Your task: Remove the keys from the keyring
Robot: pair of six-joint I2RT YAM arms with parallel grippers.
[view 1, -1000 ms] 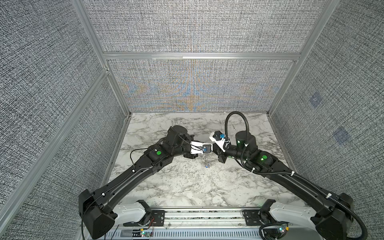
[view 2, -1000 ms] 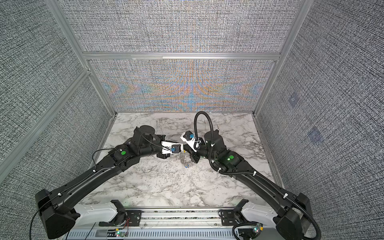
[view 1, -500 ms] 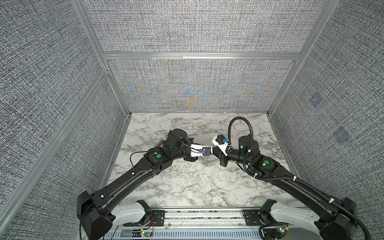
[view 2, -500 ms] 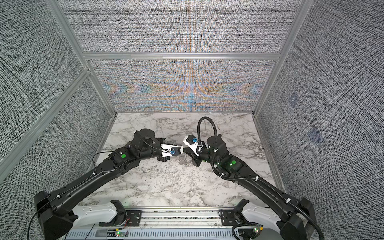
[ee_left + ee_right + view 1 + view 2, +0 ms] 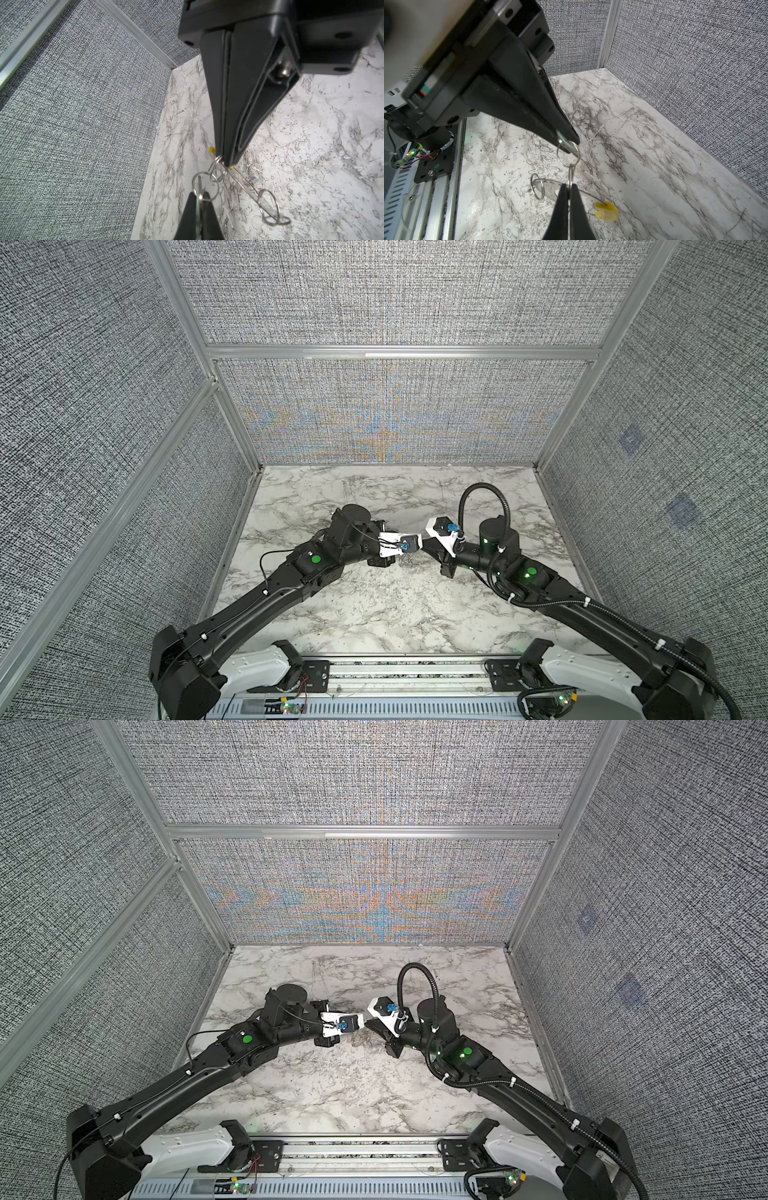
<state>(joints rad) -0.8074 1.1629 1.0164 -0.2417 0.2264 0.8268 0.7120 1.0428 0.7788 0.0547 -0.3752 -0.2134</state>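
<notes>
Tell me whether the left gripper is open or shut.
Shut: the left gripper tips meet on the pale key in both wrist views.

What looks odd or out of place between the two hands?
Only this: the left hand grips the pale key, the right hand pinches a small ring linked to it, and the links look pulled taut. The keyring seems undamaged.

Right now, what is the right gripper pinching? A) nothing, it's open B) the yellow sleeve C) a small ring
C: the right gripper is shut on a small ring; the yellow sleeve sits beside it.
</notes>
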